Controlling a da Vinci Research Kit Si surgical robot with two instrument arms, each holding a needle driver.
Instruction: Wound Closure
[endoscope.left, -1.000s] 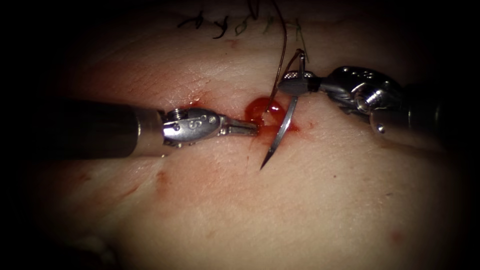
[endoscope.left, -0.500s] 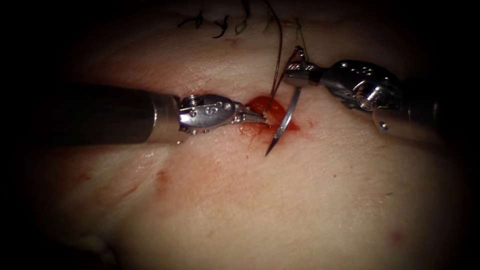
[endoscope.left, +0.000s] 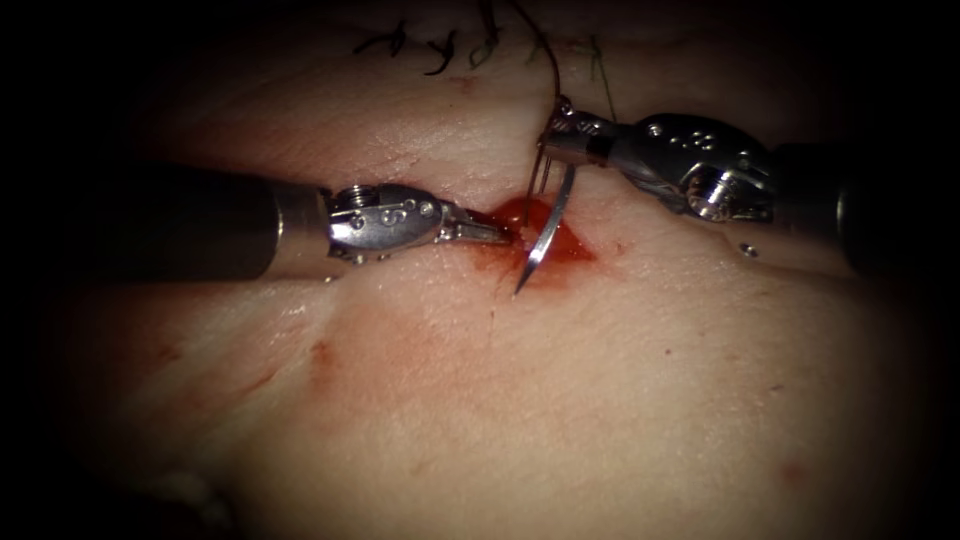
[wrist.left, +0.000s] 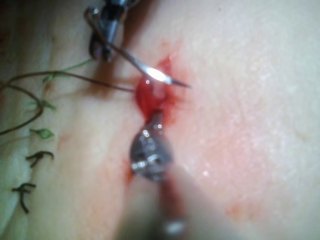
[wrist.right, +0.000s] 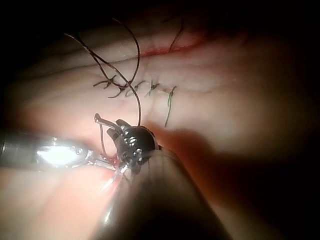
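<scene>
The right tool (endoscope.left: 558, 140) comes in from the right, its jaws shut on the curved needle (endoscope.left: 548, 225) near its tail end. The needle hangs down over the pool of red fluid (endoscope.left: 540, 235) at the cut, its tip free just above the tissue (endoscope.left: 600, 400), not in it. Dark thread (endoscope.left: 553, 90) runs from the needle's tail down to the cut, and another length from the cut up toward the far edge. The left tool (endoscope.left: 505, 237) lies flat from the left, jaws shut on the cut's left edge in the red fluid. The left wrist view shows the needle (wrist.left: 150, 72) crossing the wound ahead of the left tool (wrist.left: 156, 120).
Several finished stitches with cut ends (endoscope.left: 440, 50) lie along the cut at the far edge, also visible as stitches (wrist.left: 35, 157) and stitches (wrist.right: 125, 87) in the wrist views. A loose thread loop (wrist.right: 135, 75) arcs over them. The short, gaping unclosed cut (endoscope.left: 493, 315) runs left to right.
The right tool has shifted left and a little up, carrying the needle so its tip sits higher, over the wound. The left tool went right, then drew back left.
</scene>
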